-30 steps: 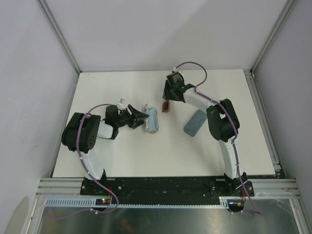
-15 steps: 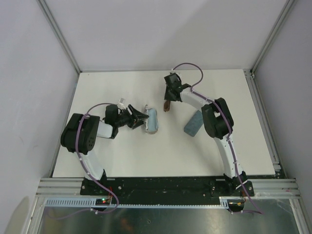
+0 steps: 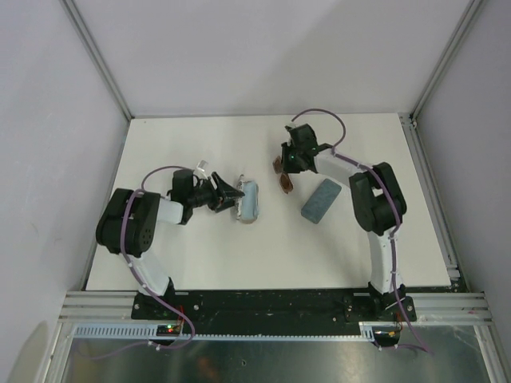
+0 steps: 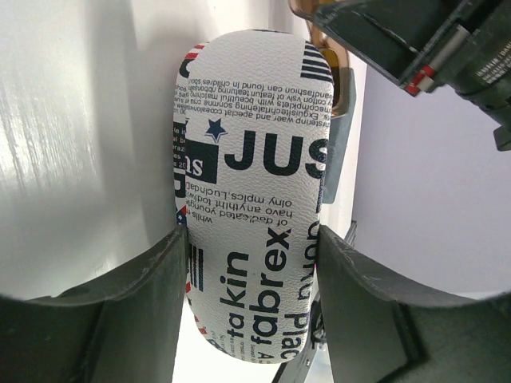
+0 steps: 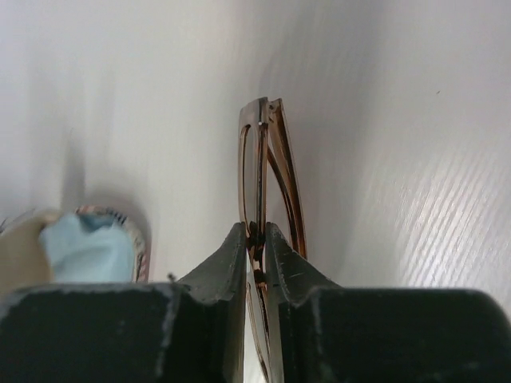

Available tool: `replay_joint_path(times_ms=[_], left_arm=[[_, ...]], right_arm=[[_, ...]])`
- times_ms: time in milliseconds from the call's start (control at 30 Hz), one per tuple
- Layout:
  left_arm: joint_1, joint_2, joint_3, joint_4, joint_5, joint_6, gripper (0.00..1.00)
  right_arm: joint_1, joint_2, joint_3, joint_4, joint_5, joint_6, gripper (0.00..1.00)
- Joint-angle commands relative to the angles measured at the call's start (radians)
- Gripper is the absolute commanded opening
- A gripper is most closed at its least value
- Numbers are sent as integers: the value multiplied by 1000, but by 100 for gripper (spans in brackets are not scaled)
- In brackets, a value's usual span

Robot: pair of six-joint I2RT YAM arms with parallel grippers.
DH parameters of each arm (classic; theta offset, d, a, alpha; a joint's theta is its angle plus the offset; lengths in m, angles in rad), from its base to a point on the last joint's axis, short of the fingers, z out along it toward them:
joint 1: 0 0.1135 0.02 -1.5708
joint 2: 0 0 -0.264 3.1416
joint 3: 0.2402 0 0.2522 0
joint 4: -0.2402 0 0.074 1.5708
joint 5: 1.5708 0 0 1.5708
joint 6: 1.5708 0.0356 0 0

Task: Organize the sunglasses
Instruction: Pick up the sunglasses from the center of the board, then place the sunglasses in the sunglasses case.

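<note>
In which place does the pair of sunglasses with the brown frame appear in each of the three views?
Top external: brown sunglasses just right of centre, left of the grey case.
Left wrist: top edge, right of middle, beyond the printed case.
Right wrist: centre, edge-on, pinched between the right fingers.
Shared landmark: the printed case, in all three.

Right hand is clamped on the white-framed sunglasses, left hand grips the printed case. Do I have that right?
One slip: the sunglasses in the right hand have a brown-amber translucent frame, not white, as the right wrist view shows. The left hand does grip the printed case.
</note>
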Motion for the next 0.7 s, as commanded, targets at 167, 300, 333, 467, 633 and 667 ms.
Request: replay_joint_path(times_ms=[167, 300, 333, 467, 633, 667], left_arm=[[3, -108, -38, -170, 32, 140, 45], [3, -153, -73, -192, 28, 155, 45], [1, -165, -81, -197, 26, 159, 45], [1, -197, -102, -213, 25, 170, 45], [0, -222, -118, -235, 30, 185, 45], [1, -227, -121, -239, 31, 187, 45]], right_arm=[[-13, -222, -59, -86, -529, -336, 4], [7, -286, -97, -97, -593, -351, 1], [2, -301, -127, -75, -637, -339, 1], [8, -367, -204, -42, -700, -408, 2], [46, -396, -215, -193, -757, -771, 0], [47, -398, -215, -219, -771, -843, 0]])
